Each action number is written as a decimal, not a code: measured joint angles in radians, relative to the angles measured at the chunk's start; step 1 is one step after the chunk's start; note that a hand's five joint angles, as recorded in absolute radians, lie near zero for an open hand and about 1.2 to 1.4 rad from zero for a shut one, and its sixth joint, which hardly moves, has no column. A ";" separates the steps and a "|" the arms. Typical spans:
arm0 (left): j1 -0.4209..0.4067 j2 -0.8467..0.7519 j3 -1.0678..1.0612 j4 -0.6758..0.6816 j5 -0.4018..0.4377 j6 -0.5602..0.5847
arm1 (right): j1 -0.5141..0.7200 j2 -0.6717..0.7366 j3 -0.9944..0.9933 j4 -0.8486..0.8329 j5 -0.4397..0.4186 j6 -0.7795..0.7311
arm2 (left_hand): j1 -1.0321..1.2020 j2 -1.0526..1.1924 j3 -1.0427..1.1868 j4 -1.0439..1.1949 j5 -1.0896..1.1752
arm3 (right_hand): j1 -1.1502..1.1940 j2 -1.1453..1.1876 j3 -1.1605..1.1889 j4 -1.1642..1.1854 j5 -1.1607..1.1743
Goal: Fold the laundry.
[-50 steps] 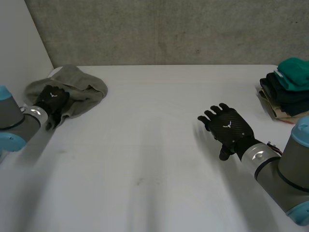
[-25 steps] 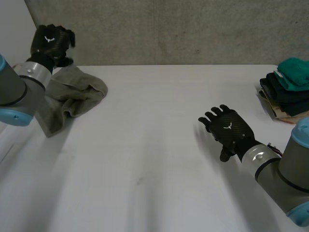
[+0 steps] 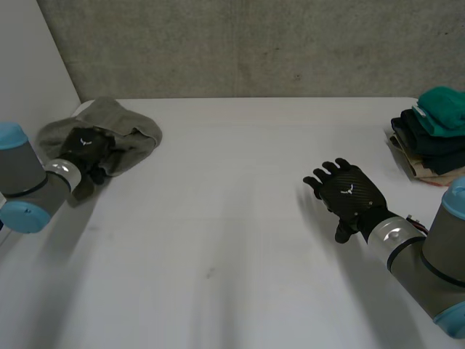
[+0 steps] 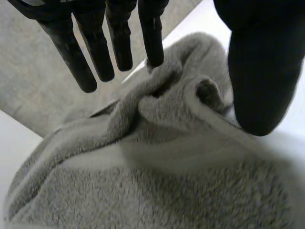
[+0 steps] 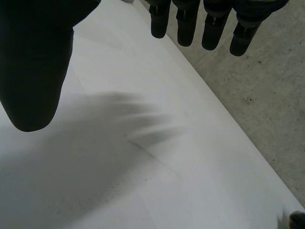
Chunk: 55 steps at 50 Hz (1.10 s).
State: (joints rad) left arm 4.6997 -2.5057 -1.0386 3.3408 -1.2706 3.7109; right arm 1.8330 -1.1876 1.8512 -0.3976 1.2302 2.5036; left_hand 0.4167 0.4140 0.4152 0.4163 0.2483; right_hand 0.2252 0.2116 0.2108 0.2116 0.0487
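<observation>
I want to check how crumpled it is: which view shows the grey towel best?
Left wrist view: the towel lies close up, its bunched folds plain under the open left hand. The head view shows it from afar, a crumpled heap partly covered by that hand.

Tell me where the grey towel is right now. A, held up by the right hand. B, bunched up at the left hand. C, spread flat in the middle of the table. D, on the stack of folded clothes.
B: the grey towel lies bunched on the table under the left hand, whose fingers are straight above its folds.
</observation>
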 measured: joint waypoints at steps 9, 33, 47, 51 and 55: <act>0.024 -0.097 0.096 0.032 -0.003 0.009 | 0.000 0.007 0.000 0.000 0.002 -0.002 | 0.650 0.612 0.606 0.610 0.586 | 0.000 0.000 0.000 0.000 0.000; -0.281 0.345 -0.040 0.269 -0.159 -0.251 | -0.010 0.003 0.006 -0.001 0.013 0.007 | 0.717 0.780 0.778 0.781 0.716 | 0.000 0.000 0.000 0.000 0.000; -0.584 0.605 -0.076 0.214 -0.172 -0.359 | -0.064 -0.043 -0.001 0.000 0.044 0.080 | 0.717 0.780 0.778 0.781 0.716 | 0.000 0.000 0.000 0.000 0.000; -0.611 0.608 -0.122 0.175 -0.172 -0.361 | -0.080 -0.058 -0.011 0.004 0.047 0.168 | 0.717 0.781 0.778 0.781 0.716 | 0.000 0.000 0.000 0.000 0.000; -0.620 0.593 -0.195 0.133 -0.172 -0.356 | -0.098 -0.067 -0.028 0.013 0.042 0.264 | 0.716 0.781 0.778 0.782 0.716 | 0.000 0.000 0.000 0.000 0.000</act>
State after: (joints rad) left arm 4.0793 -1.9130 -1.2338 3.4741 -1.4426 3.3545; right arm 1.7354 -1.2547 1.8228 -0.3845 1.2725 2.7675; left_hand 1.1332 1.1953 1.1933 1.1980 0.9640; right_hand 0.2252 0.2116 0.2112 0.2116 0.0487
